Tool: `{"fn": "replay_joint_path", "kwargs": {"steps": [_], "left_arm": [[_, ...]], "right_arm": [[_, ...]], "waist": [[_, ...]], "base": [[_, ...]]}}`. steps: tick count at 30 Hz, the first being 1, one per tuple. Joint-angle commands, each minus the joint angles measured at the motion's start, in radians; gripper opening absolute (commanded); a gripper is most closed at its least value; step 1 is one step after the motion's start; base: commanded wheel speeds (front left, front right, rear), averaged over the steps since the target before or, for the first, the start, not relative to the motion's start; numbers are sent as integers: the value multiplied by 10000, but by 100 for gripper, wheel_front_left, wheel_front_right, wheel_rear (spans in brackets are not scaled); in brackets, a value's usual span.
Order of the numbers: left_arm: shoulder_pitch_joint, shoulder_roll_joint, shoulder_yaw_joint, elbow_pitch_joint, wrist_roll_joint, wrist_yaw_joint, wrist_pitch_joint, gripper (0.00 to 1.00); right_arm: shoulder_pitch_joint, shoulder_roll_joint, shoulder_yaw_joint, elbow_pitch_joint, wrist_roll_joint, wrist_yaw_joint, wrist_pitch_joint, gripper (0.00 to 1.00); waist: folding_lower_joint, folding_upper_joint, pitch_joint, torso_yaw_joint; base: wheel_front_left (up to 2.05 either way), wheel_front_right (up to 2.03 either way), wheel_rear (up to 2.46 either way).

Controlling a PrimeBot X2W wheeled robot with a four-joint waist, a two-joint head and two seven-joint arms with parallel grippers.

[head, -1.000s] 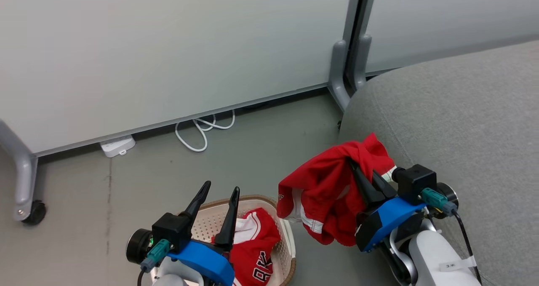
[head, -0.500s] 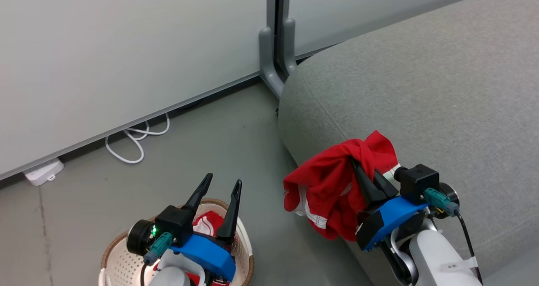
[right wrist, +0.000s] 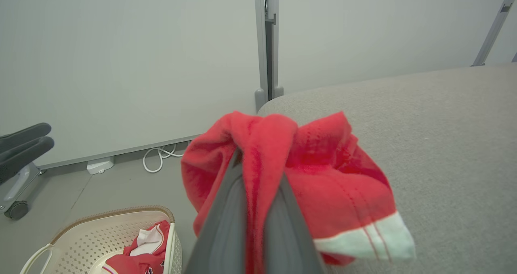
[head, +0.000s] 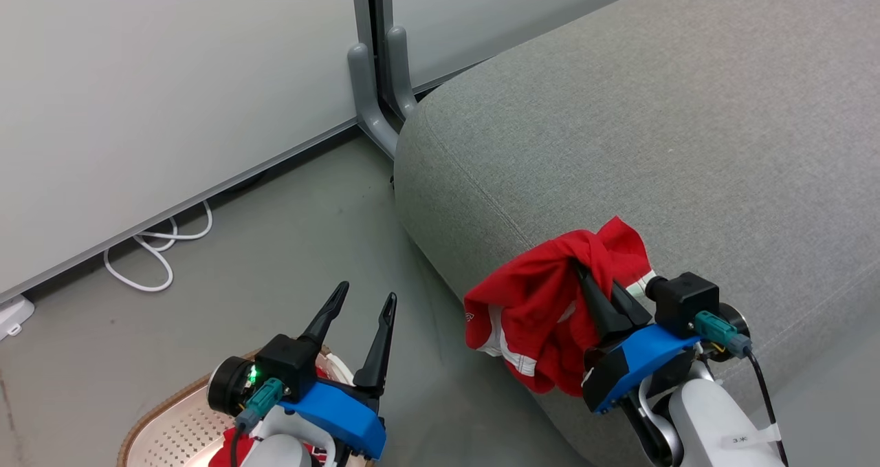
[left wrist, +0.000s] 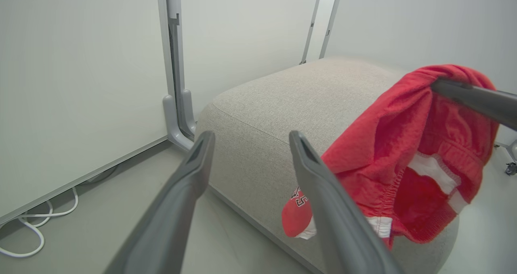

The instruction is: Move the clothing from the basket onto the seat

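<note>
Quick status from the remote desk. The right gripper is clamped on the red garment. In the right wrist view both fingers are pressed together with a fold of fabric pinched between them. The rest bunches over the fingertips and droops down, with a white striped cuff hanging off one side. It looks like shorts to me, with an elastic waist and a small logo near the hem, but don't quote me on that.

That garment is hanging in the air right at the near rounded edge of the seat, not lying on top of it. I can't tell whether the low end brushes the seat's side or hangs just clear.

The left gripper is off to the left of the seat, over the floor, with its fingers spread apart and nothing between them. It sits just above the basket, which is on the floor left of the seat and apart from it. The jersey is crumpled inside the basket, red with a white bit showing.

Behind the seat's far left corner is a grey panel post. A white cable is looped on the floor along the wall, further left of the seat.
</note>
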Motion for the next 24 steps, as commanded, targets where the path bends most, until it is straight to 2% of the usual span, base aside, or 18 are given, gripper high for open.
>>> {"fn": "replay_joint_path", "kwargs": {"steps": [1,7,13,18,24], "left_arm": [[-73,77,12,-37,16,-24,-47,100],[-180,120,-44,-55,30,-24,-47,100],[-500,227,-180,-176,165,-24,-47,100],[-1045,491,-475,-333,263,-24,-47,100],[-1850,845,-918,-537,289,-24,-49,100]], "right_arm": [[94,-19,-3,3,109,5,-93,0],[-38,-19,-44,74,162,5,34,0],[-1375,-19,-1020,320,-114,5,537,0],[-2957,-121,-2647,403,12,3,1269,0],[-4706,-1037,-4621,553,106,5,1742,0]], "waist": [[0,-1,3,-14],[0,-1,92,33],[0,-1,695,307],[0,-1,1554,732],[0,-1,2758,1389]], "base": [[0,0,0],[0,0,0],[0,0,0],[0,0,0],[0,0,0]]}}
